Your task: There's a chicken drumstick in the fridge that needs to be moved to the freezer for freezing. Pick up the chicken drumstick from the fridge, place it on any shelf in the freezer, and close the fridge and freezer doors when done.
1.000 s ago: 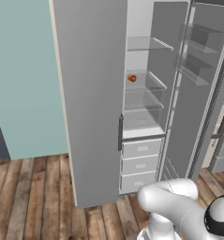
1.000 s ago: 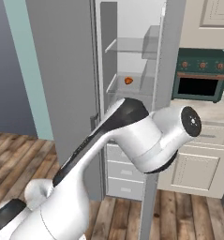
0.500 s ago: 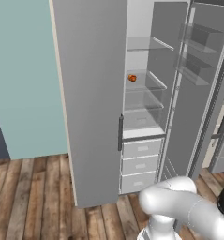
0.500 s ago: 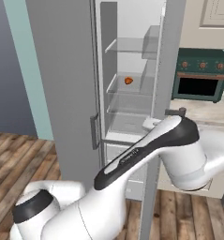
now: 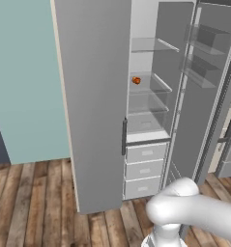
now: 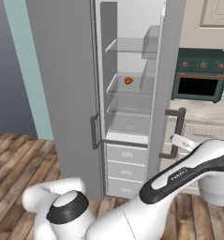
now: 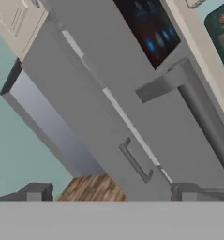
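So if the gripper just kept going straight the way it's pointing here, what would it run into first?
Most likely a door. In the hand view the open gripper faces the flat gray fridge and freezer doors, with a slim bar handle just above the fingertips. Depth is unclear, so whether handle or panel comes first is uncertain.

The fridge point(image 5: 146, 111) stands open beyond the claw point(image 7: 111, 194), with clear glass shelves above three pale drawers. The gray touch-screen door point(image 7: 151, 28), blue icons glowing, lies just ahead of the claw, its bar handle point(image 7: 197, 108) nearest. The plain door point(image 5: 93, 96) is farther off.
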